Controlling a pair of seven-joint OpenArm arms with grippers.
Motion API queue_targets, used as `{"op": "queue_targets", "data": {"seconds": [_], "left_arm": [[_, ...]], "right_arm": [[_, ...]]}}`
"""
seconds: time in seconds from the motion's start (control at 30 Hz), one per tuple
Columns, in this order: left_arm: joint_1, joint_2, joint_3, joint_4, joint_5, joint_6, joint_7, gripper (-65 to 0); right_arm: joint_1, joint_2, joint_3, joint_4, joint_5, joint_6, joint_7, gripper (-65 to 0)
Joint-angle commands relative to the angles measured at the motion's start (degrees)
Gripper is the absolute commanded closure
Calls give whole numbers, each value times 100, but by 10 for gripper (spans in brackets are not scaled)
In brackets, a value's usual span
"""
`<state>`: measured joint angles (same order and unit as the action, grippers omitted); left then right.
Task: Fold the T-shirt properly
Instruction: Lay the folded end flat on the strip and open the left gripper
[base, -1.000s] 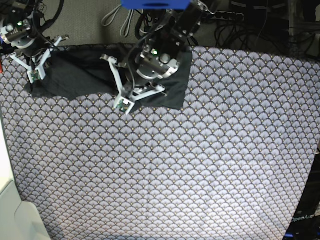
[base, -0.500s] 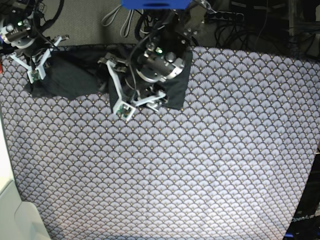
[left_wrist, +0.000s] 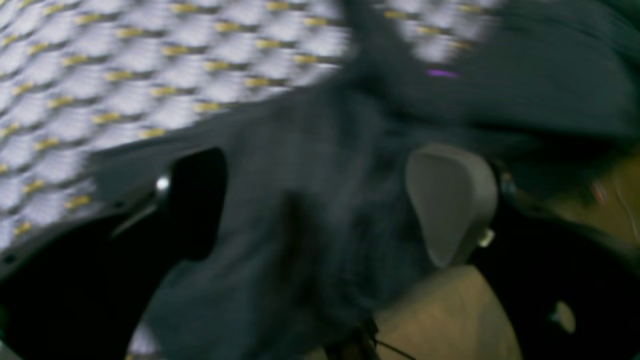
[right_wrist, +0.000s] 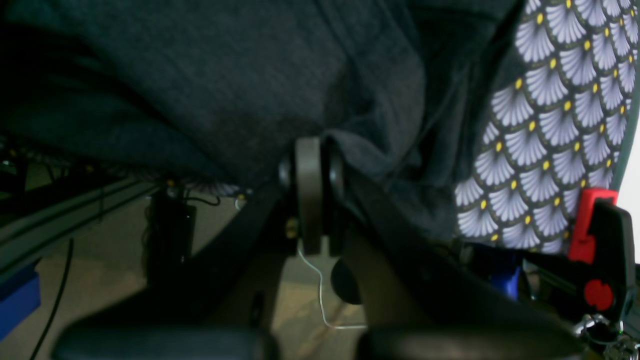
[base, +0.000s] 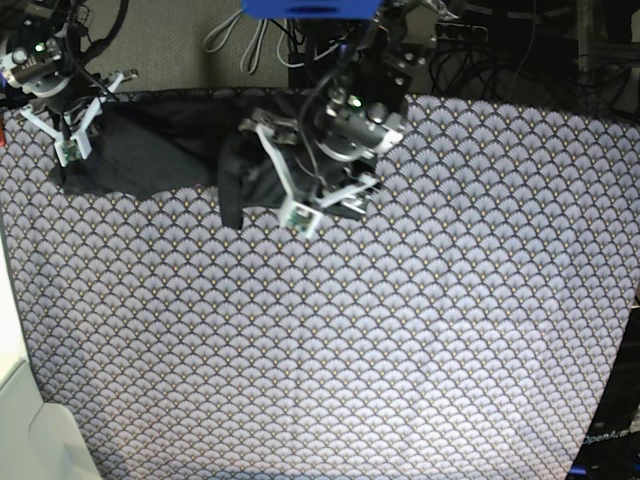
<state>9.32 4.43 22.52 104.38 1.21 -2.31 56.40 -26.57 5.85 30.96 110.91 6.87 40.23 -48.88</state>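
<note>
Covering your desk was a scallop-patterned cloth (base: 400, 330), with cables (base: 235, 40) behind its far edge. The T-shirt (base: 160, 150) lay bunched along that far edge. Your left hand (base: 325, 200) hung spread wide over the shirt's right end, gripping nothing; your right hand (right_wrist: 312, 165) was clenched on the T-shirt's left end.

Wide bare scallop-patterned cloth (base: 400, 350) toward the near edge; T-shirt (base: 160, 150) and both arms crowding the far-left corner.
</note>
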Motion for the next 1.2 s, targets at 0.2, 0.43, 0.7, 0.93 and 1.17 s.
{"op": "queue_targets", "data": {"seconds": [0.2,0.43,0.7,0.93,1.17], "left_arm": [[-57,45,-112,63,-337,6,-89,-11],[-57,45,-112,11,-310,15,-80,0],[-137,45,310,-869,-310,-20,158,-3],[-251,-465,2033,-192,-310,6,-1,-3],[-181,-473,1304,-16,-345,15,-97,-2]], "right_arm": [[-11,61,20,87,47,-23,84,0],[-20,61,20,87,47,-23,84,0],[-20,61,20,87,47,-23,84,0],[-20,61,20,87,47,-23,84,0],[-29,61,29,87,47,-23,84,0]]}}
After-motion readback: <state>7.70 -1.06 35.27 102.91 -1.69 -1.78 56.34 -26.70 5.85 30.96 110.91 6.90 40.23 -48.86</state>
